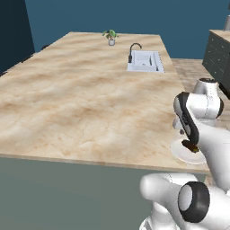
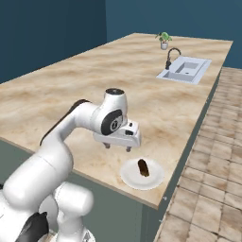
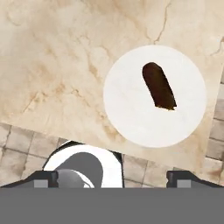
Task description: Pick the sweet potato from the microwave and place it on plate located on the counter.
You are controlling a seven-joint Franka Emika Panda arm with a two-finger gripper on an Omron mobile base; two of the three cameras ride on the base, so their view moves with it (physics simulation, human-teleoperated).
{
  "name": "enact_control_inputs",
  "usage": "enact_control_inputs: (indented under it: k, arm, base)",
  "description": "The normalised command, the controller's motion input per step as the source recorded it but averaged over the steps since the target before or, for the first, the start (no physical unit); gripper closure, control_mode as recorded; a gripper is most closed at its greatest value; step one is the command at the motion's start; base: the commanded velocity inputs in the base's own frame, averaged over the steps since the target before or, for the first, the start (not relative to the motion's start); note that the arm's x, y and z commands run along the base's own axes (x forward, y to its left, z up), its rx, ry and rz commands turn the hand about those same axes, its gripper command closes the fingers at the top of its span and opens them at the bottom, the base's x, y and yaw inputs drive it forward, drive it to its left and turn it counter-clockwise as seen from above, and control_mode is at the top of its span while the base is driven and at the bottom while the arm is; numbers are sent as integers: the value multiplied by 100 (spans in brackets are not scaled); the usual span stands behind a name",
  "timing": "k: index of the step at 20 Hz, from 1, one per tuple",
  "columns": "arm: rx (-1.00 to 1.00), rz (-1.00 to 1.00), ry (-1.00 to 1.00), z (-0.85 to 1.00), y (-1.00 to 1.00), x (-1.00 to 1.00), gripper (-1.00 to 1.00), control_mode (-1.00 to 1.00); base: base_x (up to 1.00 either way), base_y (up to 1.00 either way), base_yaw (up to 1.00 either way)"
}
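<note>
In the left base view, the plate [image 1: 185, 155] sat at the counter's [image 1: 81, 103] near corner, half hidden by the arm, with the sweet potato [image 1: 190, 147] lying on it.

In the right base view, the claw [image 2: 117, 147] hung above the counter just beside the plate [image 2: 142, 174], clear of the sweet potato [image 2: 143, 167], its fingers spread and empty.

In the hand view, the sweet potato [image 3: 159, 85] lay inside the plate's [image 3: 131, 118] rim. The placing looked done; the next move would only call for lifting away without brushing the plate.

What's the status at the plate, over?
Gripper open, empty, above the counter. Sweet potato lying on the plate, near the counter edge. Nothing in the way.
</note>
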Motion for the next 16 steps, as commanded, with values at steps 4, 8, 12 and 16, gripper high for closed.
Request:
enact_control_inputs:
  k: [4,8,12,16]
  arm:
    - [-8,0,0,75,92,-73,-100,-100]
    - [-1,0,0,78,72,-73,-100,-100]
    - [0,0,-4,55,18,-51,-100,-100]
    - [0,0,-1,2,-3,-23,-100,-100]
  base:
    - [0,0,0]
    - [0,0,0]
    - [0,0,0]
    - [0,0,0]
